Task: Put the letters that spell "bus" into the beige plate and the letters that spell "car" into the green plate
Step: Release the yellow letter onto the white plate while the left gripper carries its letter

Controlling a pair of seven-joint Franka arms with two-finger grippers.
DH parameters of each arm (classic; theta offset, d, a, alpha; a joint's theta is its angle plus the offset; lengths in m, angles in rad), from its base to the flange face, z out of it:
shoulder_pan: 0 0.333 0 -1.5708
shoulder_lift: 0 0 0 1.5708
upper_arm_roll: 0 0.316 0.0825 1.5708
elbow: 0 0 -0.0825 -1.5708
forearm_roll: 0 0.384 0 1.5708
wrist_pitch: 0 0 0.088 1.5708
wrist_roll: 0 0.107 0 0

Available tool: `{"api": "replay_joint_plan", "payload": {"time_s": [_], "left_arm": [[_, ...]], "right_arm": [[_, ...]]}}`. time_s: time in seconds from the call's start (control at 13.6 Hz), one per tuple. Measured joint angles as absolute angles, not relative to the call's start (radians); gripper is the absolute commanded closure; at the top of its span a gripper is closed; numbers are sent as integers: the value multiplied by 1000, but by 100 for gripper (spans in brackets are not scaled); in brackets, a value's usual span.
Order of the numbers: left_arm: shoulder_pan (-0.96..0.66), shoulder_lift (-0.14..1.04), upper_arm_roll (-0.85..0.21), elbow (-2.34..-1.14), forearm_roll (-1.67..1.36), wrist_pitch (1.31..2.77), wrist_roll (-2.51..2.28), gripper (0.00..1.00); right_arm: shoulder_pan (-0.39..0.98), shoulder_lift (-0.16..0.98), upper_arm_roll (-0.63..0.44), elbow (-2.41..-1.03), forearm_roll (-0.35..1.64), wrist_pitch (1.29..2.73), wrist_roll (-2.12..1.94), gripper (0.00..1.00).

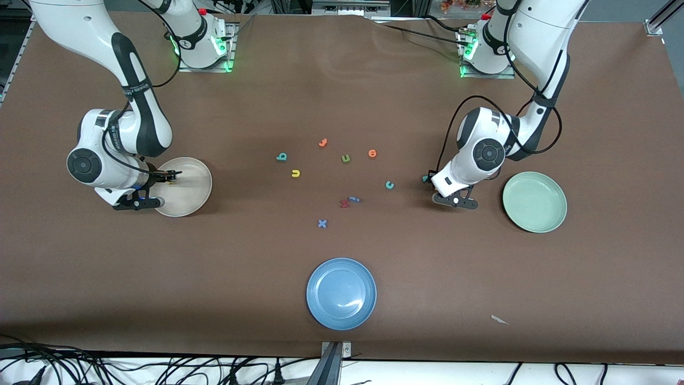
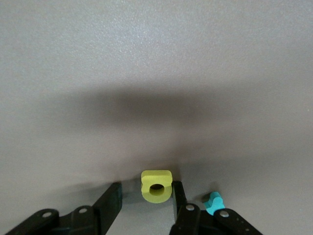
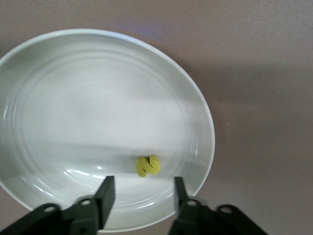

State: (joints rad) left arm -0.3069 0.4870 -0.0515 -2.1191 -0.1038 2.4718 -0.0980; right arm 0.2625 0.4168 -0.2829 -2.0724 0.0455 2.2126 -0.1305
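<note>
While spare letters [image 1: 346,158] lie mid-table, the open right gripper [image 3: 142,193] hangs over the beige plate [image 3: 58,63] holding the yellow "s" [image 3: 148,165]; the left gripper [image 2: 144,200], apparently low, brackets the yellow "a" [image 2: 156,185], jaws parted.

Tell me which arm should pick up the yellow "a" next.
Left. The left gripper is down at the table with the yellow "a" between its open fingers, the teal "r" beside it. The right gripper is open over the beige plate, above the yellow "s".

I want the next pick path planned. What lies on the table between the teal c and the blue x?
The front view shows two small letters between the teal c and the blue x: a blue i touching a dark red letter.
</note>
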Motion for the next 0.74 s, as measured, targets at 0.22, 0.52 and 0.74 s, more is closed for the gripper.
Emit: {"api": "replay_joint_plan", "payload": {"time_s": [0.22, 0.52, 0.74], "left_arm": [[-307, 486, -51, -2119, -104, 2472, -98, 58], [-307, 484, -51, -2119, -104, 2472, -98, 69], [-307, 481, -51, -2119, -104, 2472, -98, 88]], "right_arm": [[264, 371, -280, -2051, 134, 2112, -128, 0], [270, 284, -221, -2039, 184, 2039, -20, 1], [276, 267, -87, -2039, 187, 2046, 218, 1]]}}
